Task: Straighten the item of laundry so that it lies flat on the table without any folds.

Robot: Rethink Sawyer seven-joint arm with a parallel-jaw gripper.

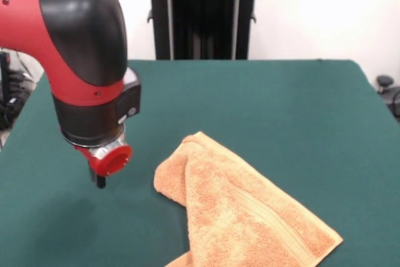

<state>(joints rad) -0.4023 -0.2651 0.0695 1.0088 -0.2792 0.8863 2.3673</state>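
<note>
My gripper (100,181) hangs low over the table (281,104) on the picture's left side, under the red and black arm (75,48) that comes in from the upper left. Only a short dark tip shows below the red round flange (109,159); I cannot tell how my gripper is set, wide or narrow, since the fingers are hidden from this angle. Nothing is visibly held in it.

The towel (244,217) lies to the picture's right of my gripper, apart from it, with a strip of bare green felt between the two. Not touching. The towel's nearest part to me is its rounded, bunched upper-left corner, a bit lower in the picture than the flange. From there the cloth runs diagonally down to the right, ending in a pointed corner near the bottom edge of the picture. Another bit of it pokes out at the bottom edge, cut off by the frame.

The towel is not flat: it is folded over itself, with a thick rolled fold along its left side and a woven band running diagonally down the upper layer. Light orange-tan, fluffy terry.

The table's far and right parts are bare green. Black pedestal (203,17) stands behind the far edge.
</note>
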